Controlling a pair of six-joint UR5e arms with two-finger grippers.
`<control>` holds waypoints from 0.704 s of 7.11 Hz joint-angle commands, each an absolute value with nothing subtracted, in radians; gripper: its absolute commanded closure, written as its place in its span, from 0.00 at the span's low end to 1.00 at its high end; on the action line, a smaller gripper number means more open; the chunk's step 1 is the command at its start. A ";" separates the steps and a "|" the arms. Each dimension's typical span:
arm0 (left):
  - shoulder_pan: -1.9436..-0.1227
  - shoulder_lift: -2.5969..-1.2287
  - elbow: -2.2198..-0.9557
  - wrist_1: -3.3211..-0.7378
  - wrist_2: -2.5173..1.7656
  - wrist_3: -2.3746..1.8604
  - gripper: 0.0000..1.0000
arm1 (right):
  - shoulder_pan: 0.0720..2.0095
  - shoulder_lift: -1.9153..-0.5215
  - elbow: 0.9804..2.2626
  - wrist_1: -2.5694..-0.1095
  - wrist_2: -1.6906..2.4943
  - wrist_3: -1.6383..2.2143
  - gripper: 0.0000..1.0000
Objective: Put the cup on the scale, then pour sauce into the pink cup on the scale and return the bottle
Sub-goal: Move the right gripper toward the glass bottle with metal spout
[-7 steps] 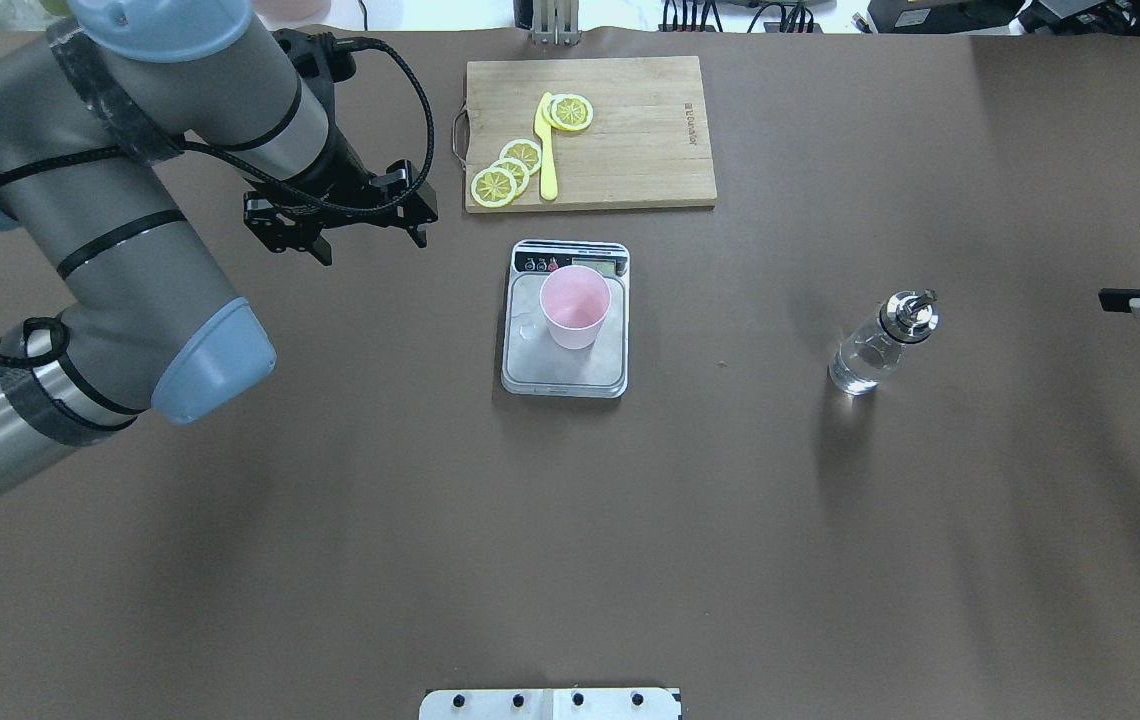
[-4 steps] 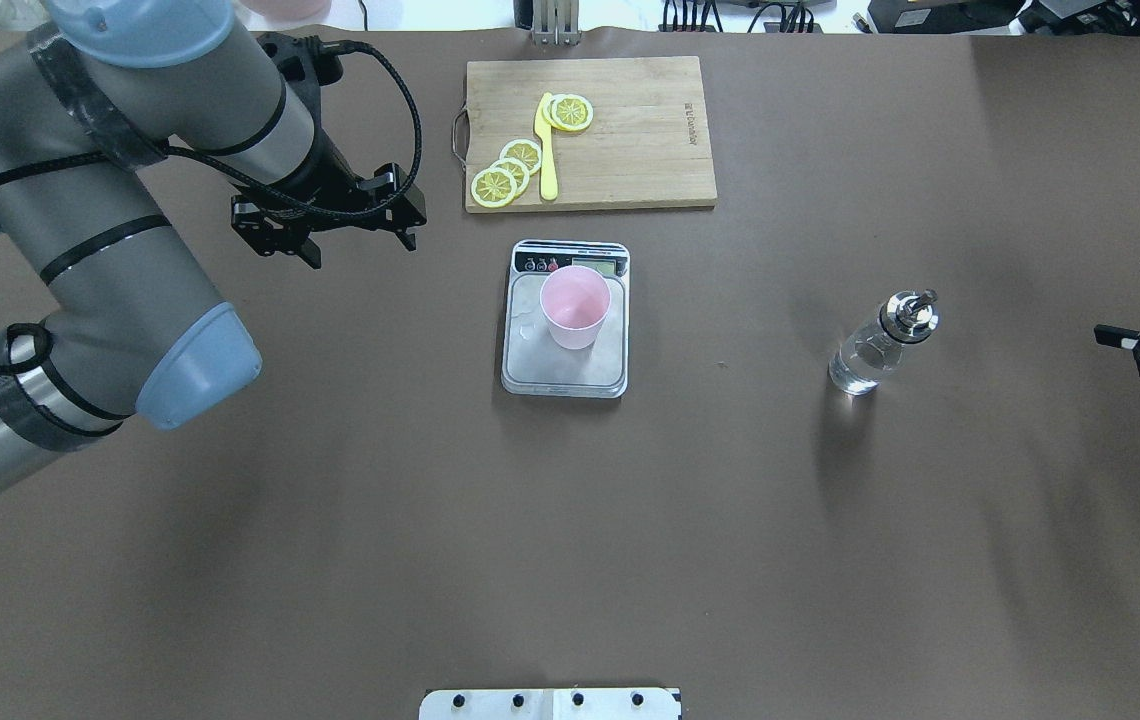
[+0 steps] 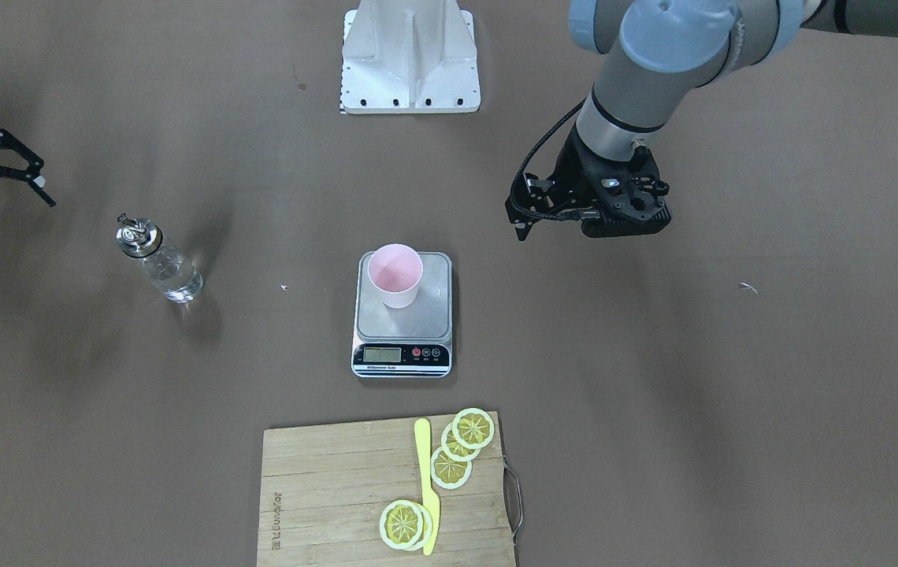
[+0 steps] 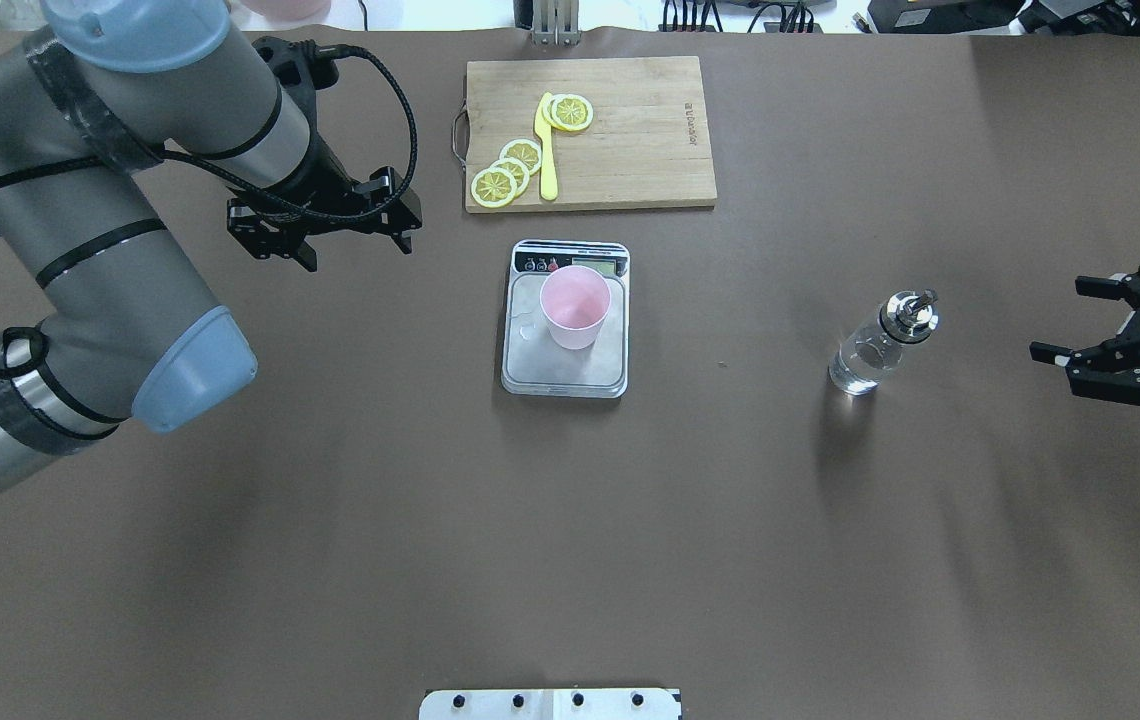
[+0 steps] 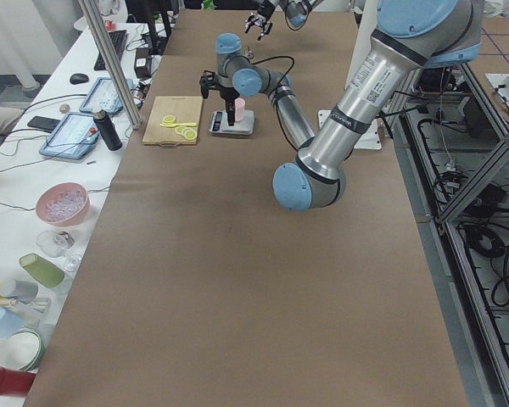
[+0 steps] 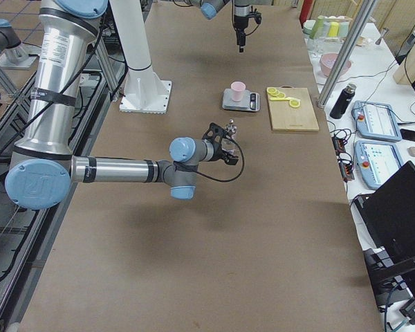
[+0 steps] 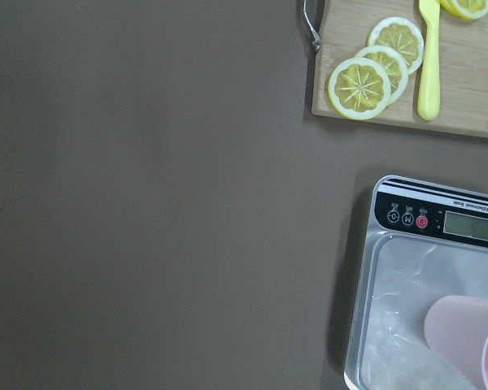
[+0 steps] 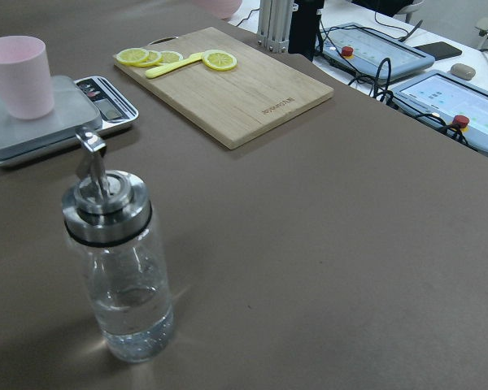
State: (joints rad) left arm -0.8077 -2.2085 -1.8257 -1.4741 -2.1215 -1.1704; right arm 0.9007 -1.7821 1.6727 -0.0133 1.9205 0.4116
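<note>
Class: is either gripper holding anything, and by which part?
Nothing is held. The left gripper and right gripper are open and empty; the bottle stands free.

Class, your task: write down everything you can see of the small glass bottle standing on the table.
The bottle is small, round and of clear glass, with a black collar and a shiny metal pourer cap whose spout sticks up. Clear, colourless sauce fills roughly its lower half. It stands upright on the brown table, off to one side of the scale. Only the table touches it: the right gripper is open and apart from it.
</note>
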 commanded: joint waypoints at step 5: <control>-0.808 -2.203 -1.825 -1.476 -2.121 -1.166 0.00 | 0.611 -1.756 1.677 0.003 1.698 0.436 0.01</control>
